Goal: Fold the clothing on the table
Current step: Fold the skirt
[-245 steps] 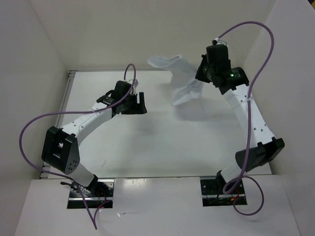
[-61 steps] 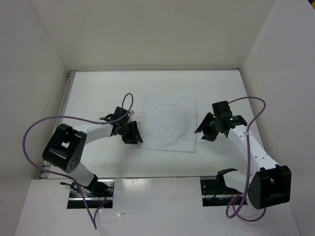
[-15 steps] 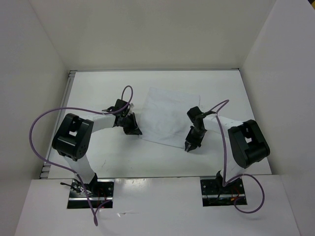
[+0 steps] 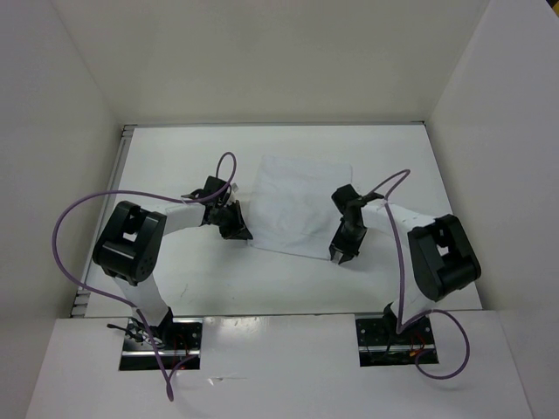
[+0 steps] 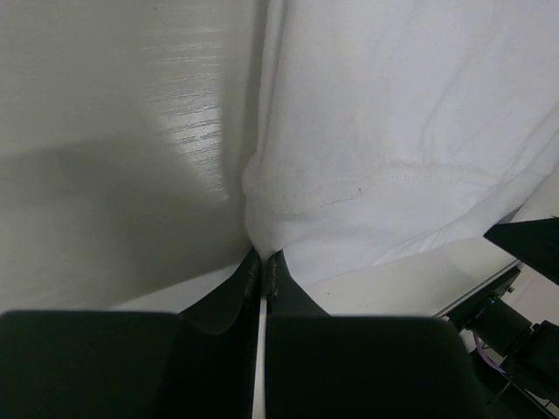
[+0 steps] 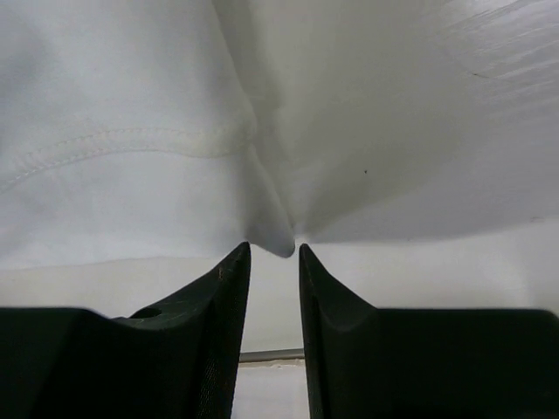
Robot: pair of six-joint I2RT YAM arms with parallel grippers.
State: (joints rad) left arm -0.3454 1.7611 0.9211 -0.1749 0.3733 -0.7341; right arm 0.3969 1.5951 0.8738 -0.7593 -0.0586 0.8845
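Note:
The clothing [image 4: 301,201] is a plain white square lying mostly flat on the glossy white table [image 4: 192,157], slightly skewed. My left gripper [image 4: 242,233] sits low at its near-left corner. In the left wrist view the left gripper [image 5: 264,256] is shut on a bunched bit of the clothing's [image 5: 393,131] hem. My right gripper [image 4: 338,257] is at the near-right corner. In the right wrist view the right gripper [image 6: 274,249] stands open, and the corner tip of the clothing [image 6: 113,105] pokes down just between the fingertips without being pinched.
White walls close in the table on three sides. A thin metal edge [image 4: 123,166] runs along the table's left side. Purple cables loop above both arms. Part of the right arm [image 5: 524,253] shows at the right of the left wrist view.
The clothing, once held aloft by the right gripper, now lies flat. Both grippers have moved in to its near corners. In the last half second the right gripper shifted slightly up-right.

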